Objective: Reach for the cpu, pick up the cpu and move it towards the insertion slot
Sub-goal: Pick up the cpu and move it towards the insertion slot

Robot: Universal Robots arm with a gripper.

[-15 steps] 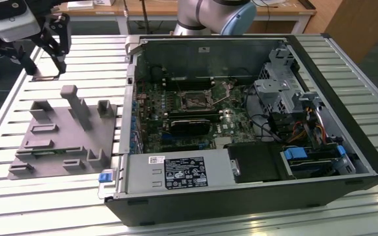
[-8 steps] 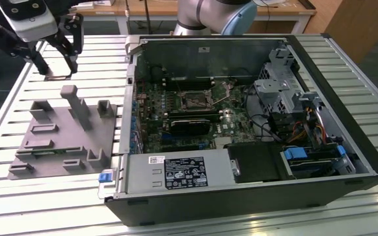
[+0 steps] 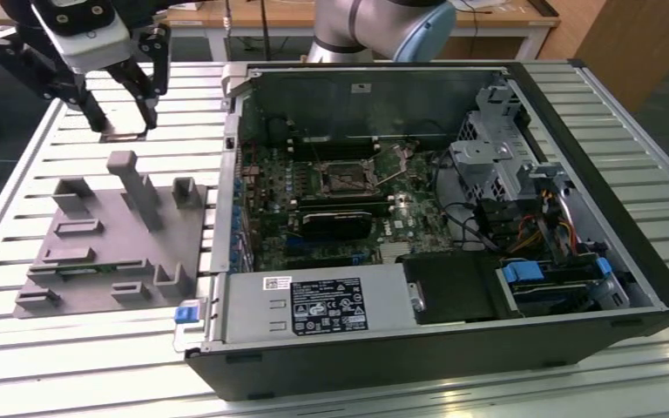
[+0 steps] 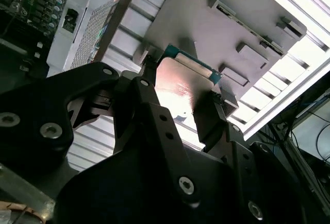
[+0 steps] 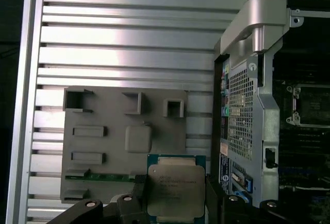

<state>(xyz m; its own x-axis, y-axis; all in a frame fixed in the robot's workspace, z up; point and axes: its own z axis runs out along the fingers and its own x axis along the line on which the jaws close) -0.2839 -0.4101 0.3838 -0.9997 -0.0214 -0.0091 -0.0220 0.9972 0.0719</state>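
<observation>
Gripper (image 3: 122, 124): it hangs over the far end of the bench (image 3: 21, 183), its two black fingers clamped on opposite edges of the cpu. Nothing else is between them.
Cpu (image 5: 175, 190): it sits between the gripper's fingertips with its silvery lid facing back up the gripper. It looks lifted clear of what lies under it.
Grip risk: the hold is only on the thin rim. By my reckoning, a jolt or a quick swing could twist the chip or let it slide out.
Fixture (image 3: 102, 235): this grey plate with upright blocks lies under the gripper and just beside it. A dropped chip would land here, and a low sweep could clip a post.
Case wall (image 5: 247, 105): the metal side stands between the gripper and the board. Crossing it too low would likely knock the cpu askew.
Insertion slot (image 3: 344, 178): it is well apart from the gripper, beyond that wall, a silvery frame around a dark centre. I cannot tell whether the frame is open. I judge that a tilted or turned cpu could foul the frame.
</observation>
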